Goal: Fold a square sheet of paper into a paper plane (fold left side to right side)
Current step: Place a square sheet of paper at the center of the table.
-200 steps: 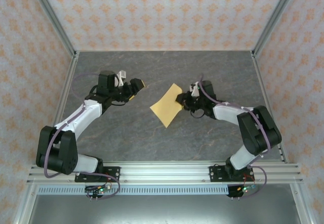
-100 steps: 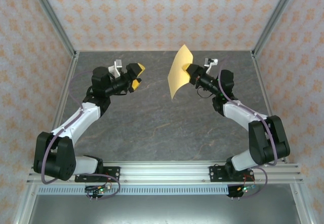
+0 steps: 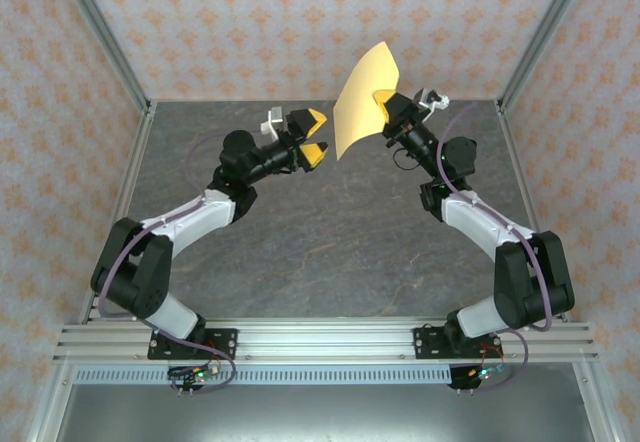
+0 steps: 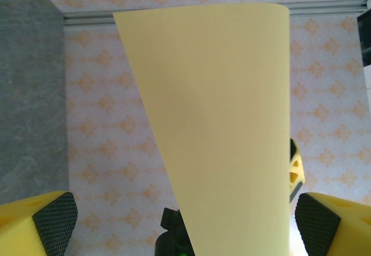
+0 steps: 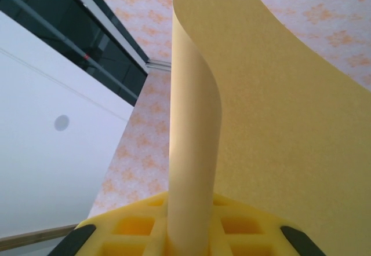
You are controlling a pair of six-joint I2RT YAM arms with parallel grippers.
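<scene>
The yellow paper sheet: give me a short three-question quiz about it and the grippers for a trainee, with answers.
1. True or false: the square sheet of paper lies flat on the table.
2. Which gripper is shut on the sheet: A left, B right, C both?
3. Fill in: the left gripper has its jaws ___.
Key: 1 false, it is held up in the air; 2 B, the right gripper; 3 open.

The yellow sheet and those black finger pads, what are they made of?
The square sheet of paper looks like thin matte paper: it curls softly. The finger pads seem black rubber, going by their fine gridded texture, though maybe plastic.
</scene>
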